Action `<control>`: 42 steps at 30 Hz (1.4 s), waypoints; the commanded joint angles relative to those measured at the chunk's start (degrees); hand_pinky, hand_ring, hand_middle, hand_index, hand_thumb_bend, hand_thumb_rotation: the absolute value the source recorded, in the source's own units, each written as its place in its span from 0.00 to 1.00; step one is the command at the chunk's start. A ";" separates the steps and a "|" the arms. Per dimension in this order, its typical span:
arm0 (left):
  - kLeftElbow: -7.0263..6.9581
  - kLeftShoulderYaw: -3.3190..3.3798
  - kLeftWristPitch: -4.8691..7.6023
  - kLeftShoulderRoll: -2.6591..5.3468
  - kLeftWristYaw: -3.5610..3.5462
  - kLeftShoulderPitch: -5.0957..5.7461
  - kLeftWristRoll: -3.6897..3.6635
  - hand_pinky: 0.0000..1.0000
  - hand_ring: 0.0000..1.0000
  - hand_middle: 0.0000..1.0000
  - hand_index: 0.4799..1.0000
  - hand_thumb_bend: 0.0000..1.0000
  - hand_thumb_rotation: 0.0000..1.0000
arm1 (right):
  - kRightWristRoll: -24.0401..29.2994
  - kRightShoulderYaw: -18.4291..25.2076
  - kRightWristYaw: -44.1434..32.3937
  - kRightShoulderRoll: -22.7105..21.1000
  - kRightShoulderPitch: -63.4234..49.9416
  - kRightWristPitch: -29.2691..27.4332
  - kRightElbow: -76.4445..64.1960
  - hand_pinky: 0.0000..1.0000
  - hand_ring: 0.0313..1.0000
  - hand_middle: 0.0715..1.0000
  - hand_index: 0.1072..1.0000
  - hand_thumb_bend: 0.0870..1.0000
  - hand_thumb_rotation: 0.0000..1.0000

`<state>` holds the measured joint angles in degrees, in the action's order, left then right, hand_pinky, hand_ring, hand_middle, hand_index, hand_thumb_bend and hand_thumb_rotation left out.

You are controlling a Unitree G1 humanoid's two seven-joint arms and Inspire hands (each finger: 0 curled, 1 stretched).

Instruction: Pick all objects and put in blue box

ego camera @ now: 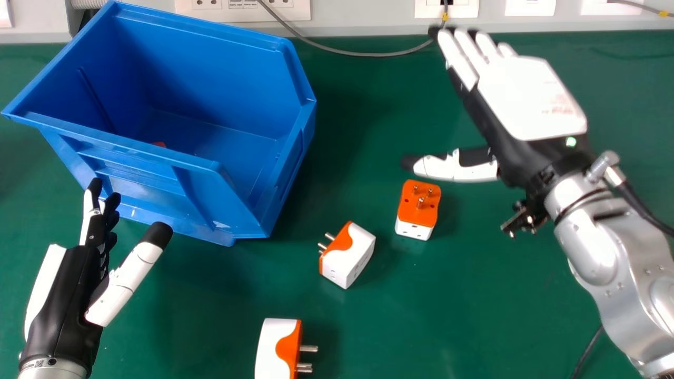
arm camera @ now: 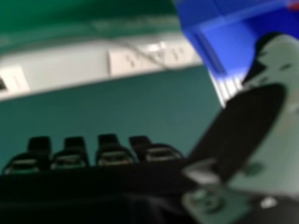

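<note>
My right hand is above the table at the right of the head view, fingers straight and holding nothing; in the right hand view its thumb shows. My left hand is open at the lower left, in front of the blue box. Just below the right thumb in the head view stands an orange and white plug adapter, pins up. A second adapter lies tilted nearer the middle, and a third is at the bottom edge. Inside the box a small bit of red shows.
The green table meets a wall with socket plates at the back. A grey cable droops onto the table's rear, right of the box. Another dark cable lies at the lower right beside the right forearm.
</note>
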<state>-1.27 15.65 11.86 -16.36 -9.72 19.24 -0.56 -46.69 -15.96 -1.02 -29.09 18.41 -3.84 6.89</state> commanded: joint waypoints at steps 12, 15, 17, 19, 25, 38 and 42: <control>-1.18 0.84 0.87 -0.66 0.34 0.38 0.23 1.00 1.00 1.00 1.00 0.93 0.80 | 0.17 -3.47 -4.70 -3.74 3.09 -5.84 10.50 0.95 1.00 1.00 1.00 0.54 0.69; -1.26 0.91 0.92 -0.80 0.21 0.53 0.33 1.00 1.00 1.00 1.00 0.92 0.80 | 0.00 -4.11 -6.07 -3.71 3.45 -5.38 11.53 0.95 1.00 1.00 1.00 0.55 0.70; -1.21 0.98 0.99 -0.82 0.03 0.53 0.15 0.99 1.00 1.00 1.00 0.92 0.81 | -0.03 -4.32 -6.62 -3.53 3.48 -4.94 11.78 0.96 1.00 1.00 1.00 0.56 0.72; -1.03 1.00 1.16 -0.83 -0.05 0.44 0.05 0.99 1.00 1.00 1.00 0.93 0.81 | -0.18 -4.54 -7.10 -3.30 3.46 -4.45 11.90 0.97 1.00 1.00 1.00 0.58 0.74; -1.28 1.17 0.58 -0.54 -0.10 0.50 -0.55 0.99 1.00 1.00 1.00 0.93 0.82 | -1.70 -6.38 -6.22 -2.42 5.60 -4.02 15.76 0.99 1.00 1.00 1.00 0.60 0.78; -1.16 1.12 1.14 -0.84 -0.36 0.51 -0.51 0.99 1.00 1.00 1.00 0.94 0.83 | -4.29 -11.50 -4.80 2.42 14.70 -1.47 27.82 0.98 1.00 1.00 1.00 0.61 0.80; -1.43 1.00 0.91 -0.72 -0.26 0.56 -0.50 0.99 1.00 1.00 1.00 0.94 0.83 | -4.76 -13.25 -4.52 3.46 17.11 -1.17 30.80 0.96 1.00 1.00 1.00 0.61 0.80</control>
<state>-1.36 16.22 12.03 -16.62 -9.91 19.77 -0.56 -50.85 -29.04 -6.51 -25.66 33.07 -5.32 37.41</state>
